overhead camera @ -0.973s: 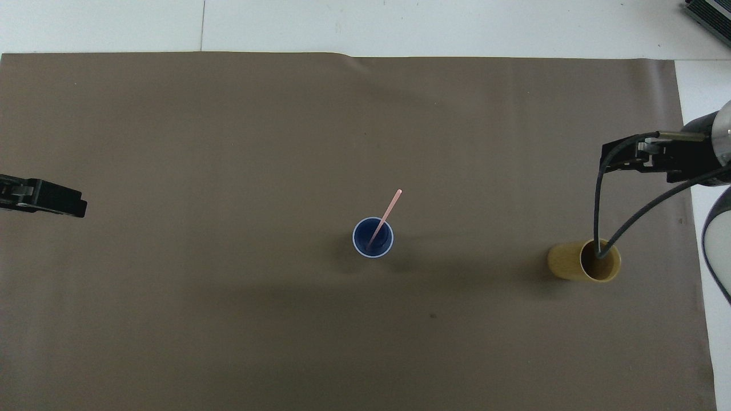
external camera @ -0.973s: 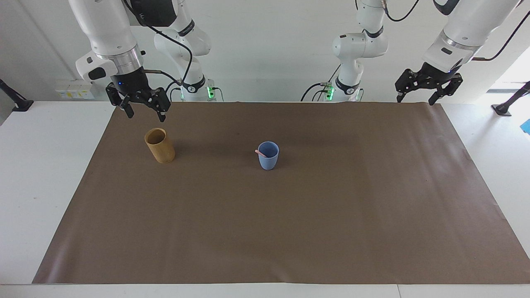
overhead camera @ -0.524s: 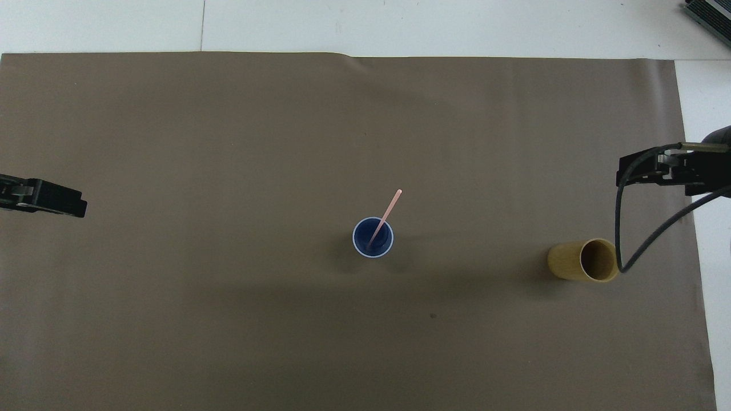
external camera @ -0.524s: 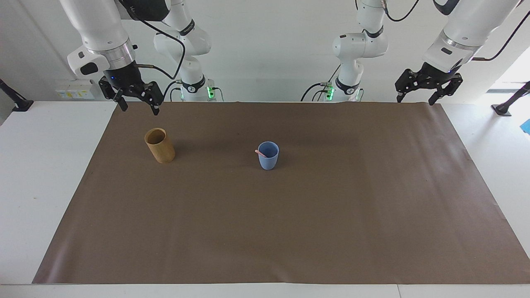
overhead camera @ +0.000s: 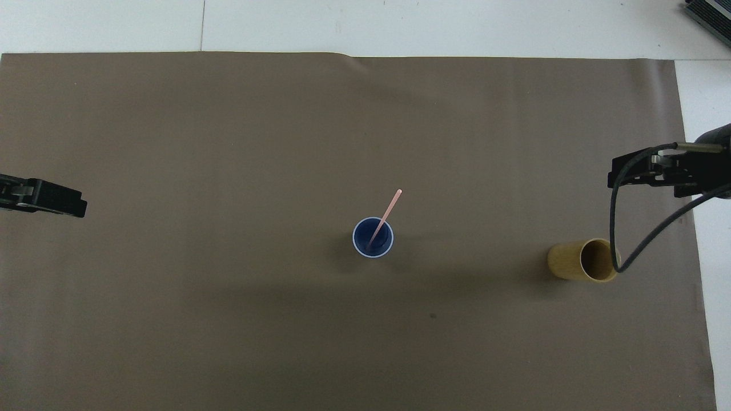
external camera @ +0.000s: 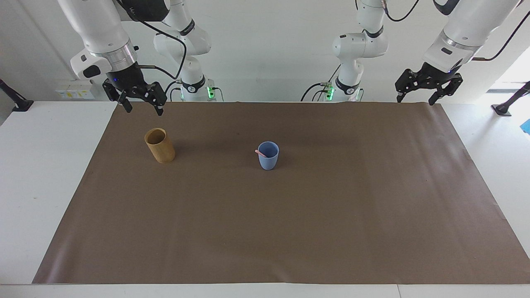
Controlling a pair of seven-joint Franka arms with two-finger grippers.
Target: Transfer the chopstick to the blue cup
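Right tool [external camera: 143, 108]: up in the air over the right arm's end of the brown mat, about midway between front and back; fingers apart, nothing in them. Facing view shows both fingers w/ a gap between; overhead view shows only its dark body [overhead camera: 657, 169] coming in from the side, fingers not readable there.
Right cable [overhead camera: 619, 228]: black loop hanging off the tool; seen from above it crosses the rim of the tan cup. Facing view shows the tool well above the cup, no contact.
Left tool [external camera: 417, 98]: hangs over the middle of the mat's side at the left arm's end, arm waiting; fingers apart, empty. Overhead view gives just a dark tip [overhead camera: 54, 200] at the frame edge.
Tan cup [external camera: 160, 145]: upright on the mat below the right tool, farther from the robots than it looks from above; inside looks empty in overhead view [overhead camera: 588, 261].
Blue cup [external camera: 268, 155]: upright near mid-mat, well apart from tan cup and both tools.
Chopstick [overhead camera: 388, 211]: in the blue cup, leaning, upper end sticking out past the rim away from the robots. Overhead view shows nearly its whole length; facing view shows only a short pink bit [external camera: 260, 152] at the rim.
Mat [external camera: 290, 231]: brown sheet covering most of the white table [external camera: 41, 174].
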